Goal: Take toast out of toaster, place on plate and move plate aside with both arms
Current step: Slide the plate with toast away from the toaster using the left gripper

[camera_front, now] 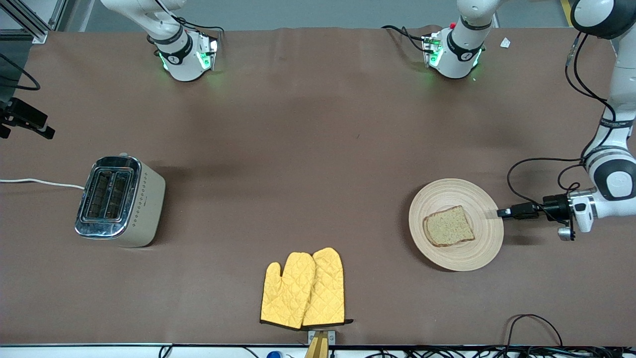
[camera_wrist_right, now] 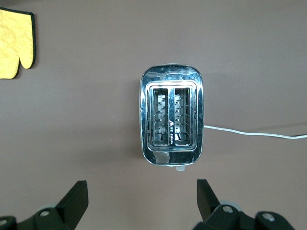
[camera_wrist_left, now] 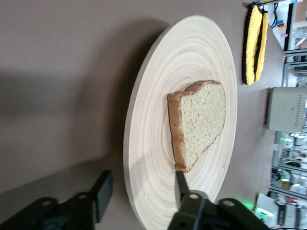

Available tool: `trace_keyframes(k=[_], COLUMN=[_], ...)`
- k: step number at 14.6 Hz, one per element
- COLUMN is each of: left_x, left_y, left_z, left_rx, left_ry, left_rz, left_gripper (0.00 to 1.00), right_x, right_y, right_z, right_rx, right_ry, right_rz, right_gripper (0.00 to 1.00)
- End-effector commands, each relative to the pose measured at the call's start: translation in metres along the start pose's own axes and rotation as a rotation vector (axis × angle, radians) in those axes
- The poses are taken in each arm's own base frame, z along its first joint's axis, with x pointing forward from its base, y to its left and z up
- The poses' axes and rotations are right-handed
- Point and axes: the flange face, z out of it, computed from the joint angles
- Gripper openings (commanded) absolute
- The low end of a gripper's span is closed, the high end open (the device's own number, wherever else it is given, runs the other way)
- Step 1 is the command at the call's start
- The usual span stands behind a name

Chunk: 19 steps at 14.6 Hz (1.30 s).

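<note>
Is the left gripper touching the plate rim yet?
Cannot tell. In the left wrist view the left gripper straddles the plate rim, fingers open on either side, but neither view plainly shows contact or a gap.

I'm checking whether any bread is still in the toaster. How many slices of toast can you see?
1. The squarish light brown toast slice lies on the round pale wooden plate, at the left arm's end of the table. Both slots of the chrome-topped beige toaster look empty.

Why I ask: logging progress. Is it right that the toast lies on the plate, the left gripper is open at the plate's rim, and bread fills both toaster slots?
Not quite: the toaster slots are empty, as the right wrist view shows. The toast does lie on the plate, with the left gripper open at its rim.
</note>
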Motion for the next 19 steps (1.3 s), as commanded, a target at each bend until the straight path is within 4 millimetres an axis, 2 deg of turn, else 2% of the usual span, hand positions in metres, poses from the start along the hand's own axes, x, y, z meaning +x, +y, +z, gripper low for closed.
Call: trace_keyframes(k=[1, 4, 5, 7, 8, 10, 12, 13, 14, 15, 16, 17, 19], left_x=[0.021, 0.055, 0.062, 0.065, 0.064, 0.057, 0.053, 0.047, 0.043, 0.037, 0.03, 0.02, -0.001], left_y=[0.039, 0.117, 0.16, 0.226, 0.251, 0.292, 0.324, 0.35, 0.358, 0.372, 0.392, 0.413, 0.44], left_z=[-0.021, -0.046, -0.05, -0.057, -0.053, -0.049, -0.028, -0.026, -0.029, -0.04, -0.053, -0.054, -0.067], left_rx=[0.065, 0.239, 0.328, 0.467, 0.53, 0.659, 0.717, 0.75, 0.766, 0.782, 0.794, 0.82, 0.873], left_ry=[-0.014, -0.021, -0.031, -0.032, -0.05, -0.056, -0.059, -0.061, -0.064, -0.056, -0.033, -0.034, -0.061], left_rz=[0.026, 0.045, 0.051, 0.079, 0.077, -0.012, -0.072, -0.069, -0.069, -0.063, -0.048, -0.032, -0.048], left_gripper=[1.0, 1.0, 1.0, 1.0, 1.0, 1.0, 1.0, 1.0, 1.0, 1.0, 1.0, 1.0, 1.0], right_x=[-0.007, -0.008, -0.008, -0.008, -0.007, -0.007, -0.007, -0.007, -0.007, -0.007, -0.007, -0.006, -0.007], right_y=[-0.002, -0.003, -0.004, -0.003, -0.003, 0.0, 0.0, -0.001, -0.001, -0.001, -0.001, 0.0, -0.001], right_z=[-0.005, -0.003, -0.003, -0.003, -0.003, -0.001, 0.0, 0.0, 0.0, 0.001, 0.001, 0.001, 0.003], right_rx=[-0.012, -0.013, -0.019, -0.08, -0.08, -0.077, -0.077, -0.071, -0.049, -0.03, -0.03, -0.03, -0.029], right_ry=[0.001, -0.009, -0.01, -0.009, -0.007, -0.01, -0.013, -0.011, -0.009, -0.008, -0.007, -0.005, -0.013], right_rz=[0.003, 0.009, 0.007, -0.008, -0.004, 0.006, 0.007, 0.006, 0.01, 0.012, 0.012, 0.012, 0.012], right_gripper=[1.0, 1.0, 1.0, 1.0, 1.0, 1.0, 1.0, 1.0, 1.0, 1.0, 1.0, 1.0, 1.0])
